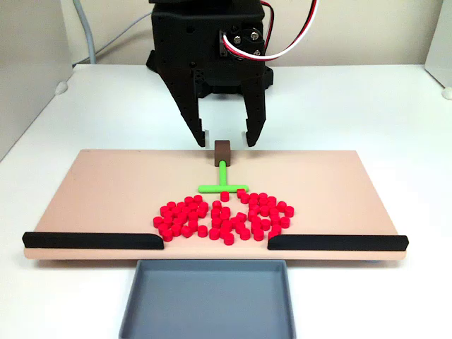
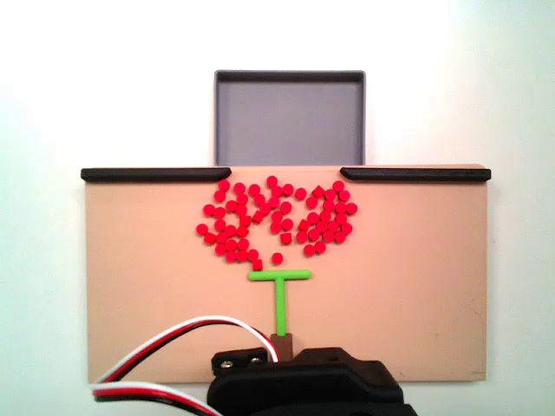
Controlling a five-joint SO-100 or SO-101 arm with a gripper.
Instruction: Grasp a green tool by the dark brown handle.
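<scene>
The green tool lies flat on the tan board, a thin T with its crossbar toward the red cylinders. The dark brown handle, a small cube, caps the stem near the board's far edge. My black gripper hangs open just over the cube, one finger on each side and neither touching it. In the other fixed view the green tool points down toward the arm's black body, which partly covers the dark brown handle.
Several small red cylinders cluster just in front of the crossbar. Two long black bars line the board's front edge with a gap between them. A grey tray sits beyond that gap.
</scene>
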